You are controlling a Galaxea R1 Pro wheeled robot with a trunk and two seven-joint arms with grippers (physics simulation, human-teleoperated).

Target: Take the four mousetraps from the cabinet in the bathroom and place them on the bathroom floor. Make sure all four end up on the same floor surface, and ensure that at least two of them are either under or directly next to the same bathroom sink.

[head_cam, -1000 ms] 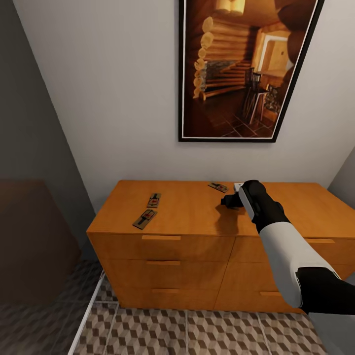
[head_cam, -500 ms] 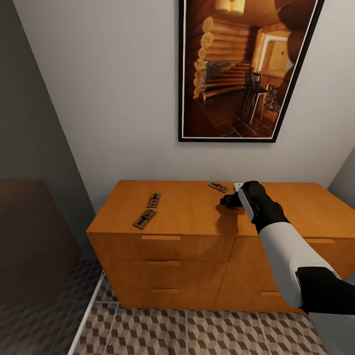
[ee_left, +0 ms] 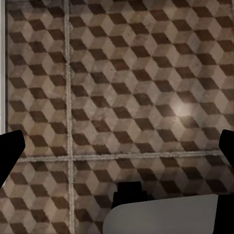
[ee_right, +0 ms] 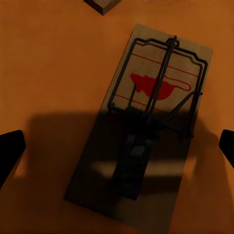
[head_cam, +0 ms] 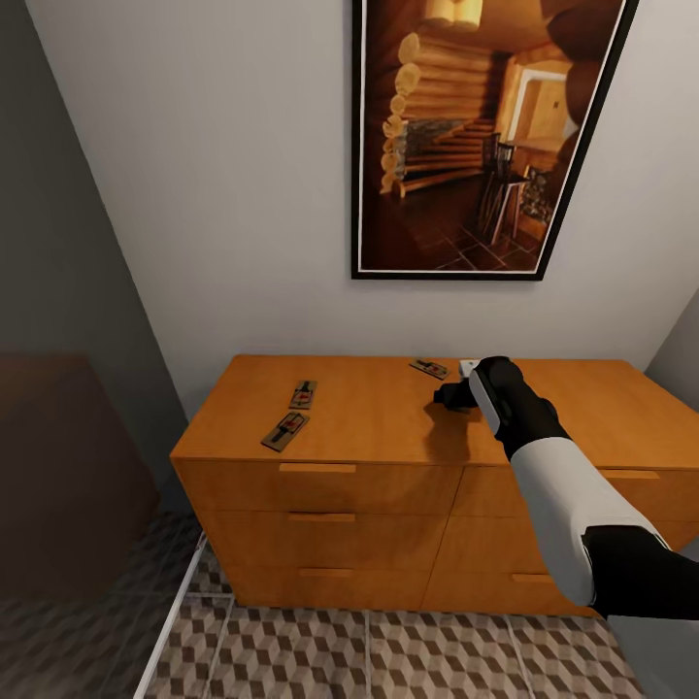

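Observation:
The orange-brown cabinet (head_cam: pixel 369 427) stands against the wall. On its top lie two mousetraps at the left (head_cam: pixel 302 394) (head_cam: pixel 285 430) and one near the back (head_cam: pixel 428 368). My right gripper (head_cam: pixel 449 396) hovers low over the top, right of centre. In the right wrist view its fingers (ee_right: pixel 10 152) are open, and a mousetrap (ee_right: pixel 156 122) with a red mouse print lies flat between and below them in the gripper's shadow. A corner of another trap (ee_right: pixel 102 5) shows at the frame's edge. My left gripper (ee_left: pixel 117 151) is open over the cube-patterned bathroom floor (ee_left: pixel 122 87), holding nothing.
A large framed picture (head_cam: pixel 481 136) hangs on the white wall above the cabinet. A dark brown block (head_cam: pixel 58 466) stands to the cabinet's left. Patterned floor tiles (head_cam: pixel 388 650) run along the cabinet's front. A small pale part of my arm shows beside the right wrist.

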